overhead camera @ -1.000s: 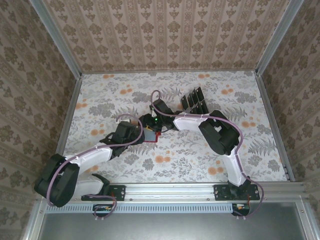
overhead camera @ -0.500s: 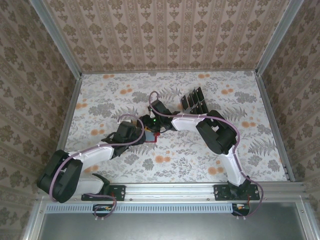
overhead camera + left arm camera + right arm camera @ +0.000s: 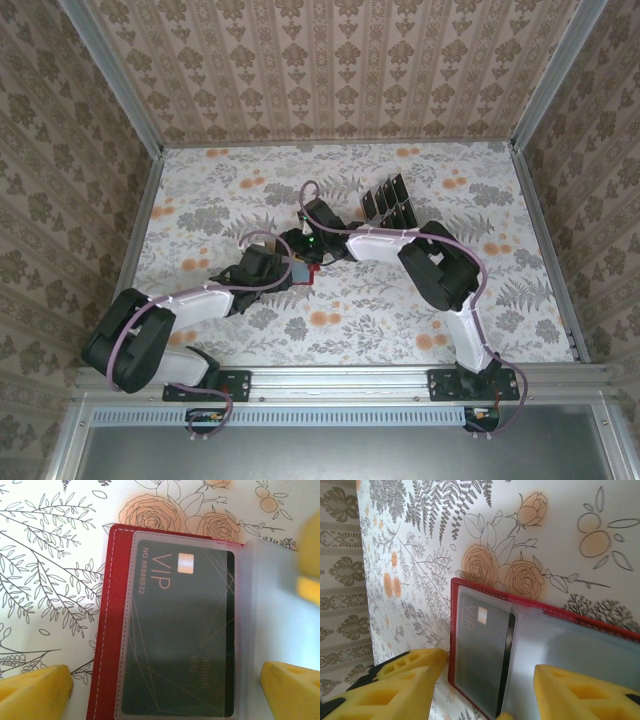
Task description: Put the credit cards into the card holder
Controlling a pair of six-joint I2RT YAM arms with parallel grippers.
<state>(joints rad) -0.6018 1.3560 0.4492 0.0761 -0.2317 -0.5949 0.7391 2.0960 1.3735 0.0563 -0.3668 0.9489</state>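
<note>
The floral-print table (image 3: 480, 300) carries both arms, which meet at its centre; a clear slotted rack (image 3: 388, 200) of dark cards stands just behind them. There the red card holder (image 3: 111, 630) lies open and flat. One dark credit card (image 3: 185, 645), marked VIP, sits inside its clear left pocket. The left gripper (image 3: 165, 682) hangs spread wide above the holder, gripping nothing. The right gripper (image 3: 487, 672) straddles the card-bearing half with jaws apart and nothing visibly clamped.
</note>
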